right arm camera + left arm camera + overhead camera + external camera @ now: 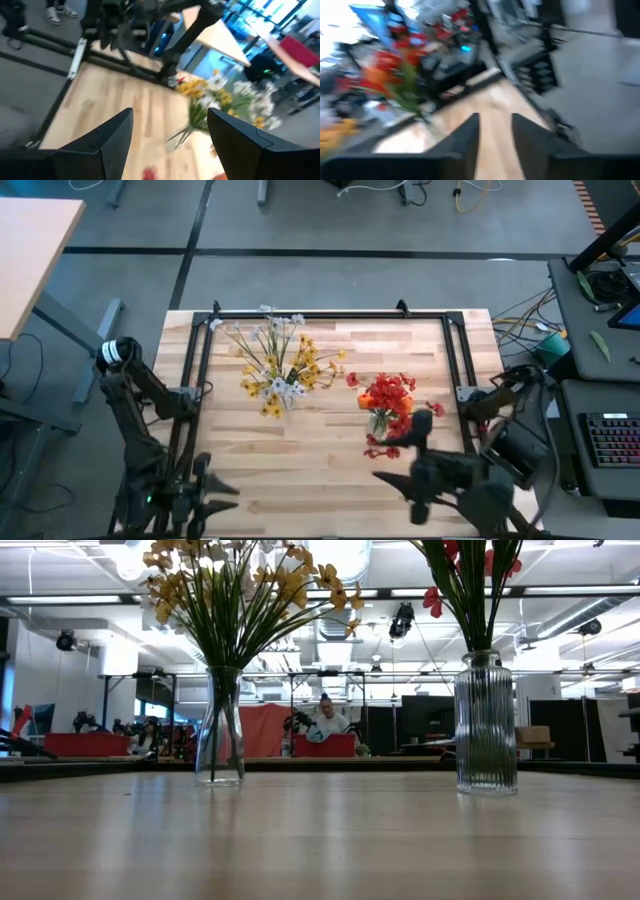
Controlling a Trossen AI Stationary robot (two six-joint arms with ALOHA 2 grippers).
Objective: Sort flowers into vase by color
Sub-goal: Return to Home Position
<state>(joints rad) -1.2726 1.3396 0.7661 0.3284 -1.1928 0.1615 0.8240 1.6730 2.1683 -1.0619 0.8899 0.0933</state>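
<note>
Grey floor (330,220), pale desk (25,260), bright ceiling lights (570,590).

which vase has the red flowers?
The ribbed vase, standing on the right half of the table: it holds the red flowers. The smooth vase to its left holds yellow and white flowers.

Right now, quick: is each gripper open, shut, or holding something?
Left gripper: open, empty, at the front left corner of the table.
Right gripper: open, empty, in front of the red flowers.
</note>
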